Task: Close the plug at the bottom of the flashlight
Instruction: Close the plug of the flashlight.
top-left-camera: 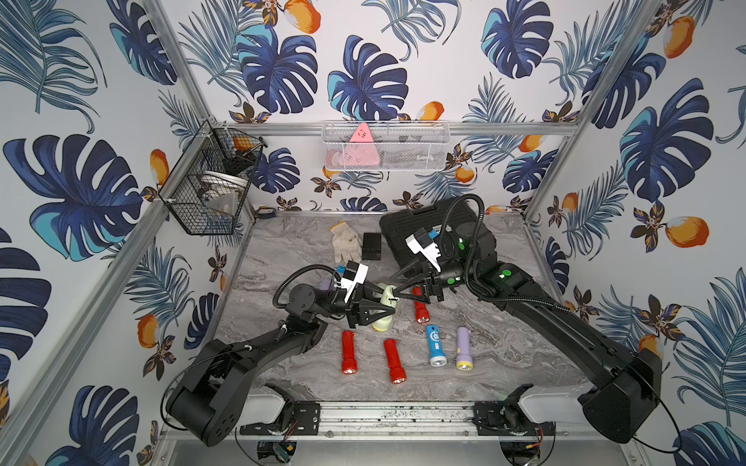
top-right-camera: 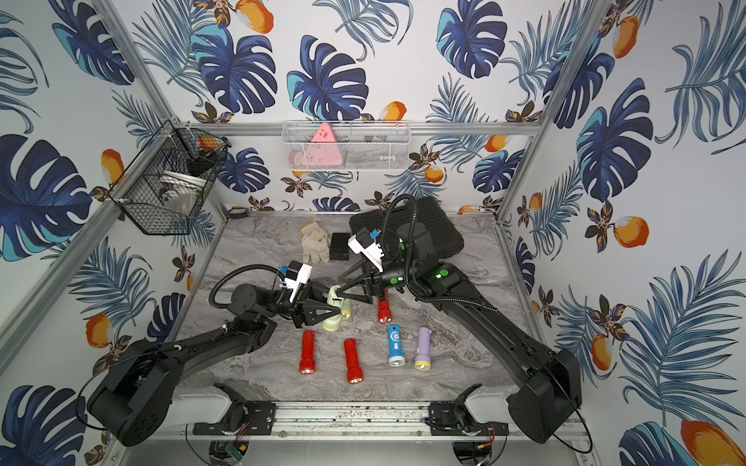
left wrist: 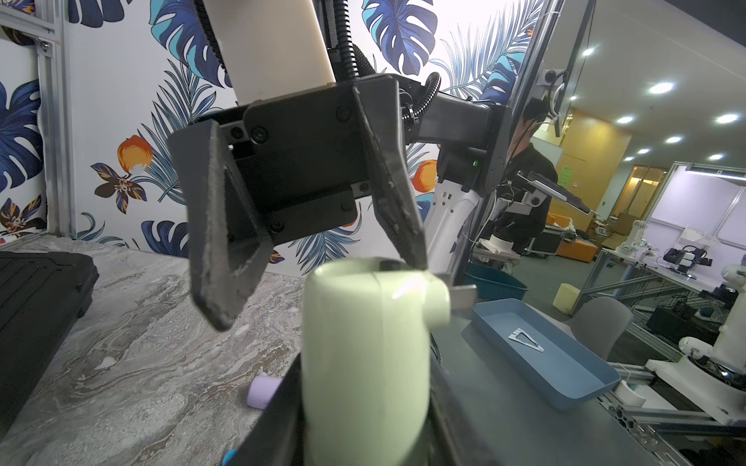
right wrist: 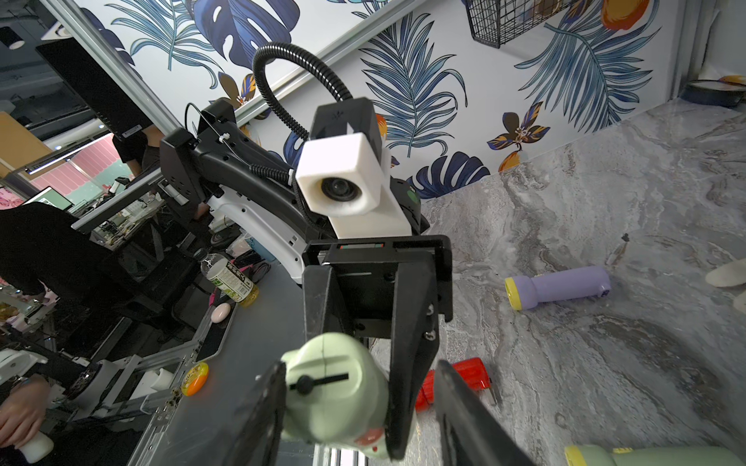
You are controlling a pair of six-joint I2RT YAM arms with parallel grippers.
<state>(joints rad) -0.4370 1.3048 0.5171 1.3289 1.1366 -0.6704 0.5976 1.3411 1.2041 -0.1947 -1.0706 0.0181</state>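
Office [left wrist: 646, 181] behind flashlight [left wrist: 363, 351], wrist views only

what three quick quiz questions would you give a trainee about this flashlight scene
1. True or false: the left gripper is shut on the pale green plastic flashlight.
2. How many red plastic flashlights lie on the grey marble table? A two, B three, C five.
3. Fill in: the small black box lies beside a white fabric ____.
Key: 1 true; 2 B; 3 glove.
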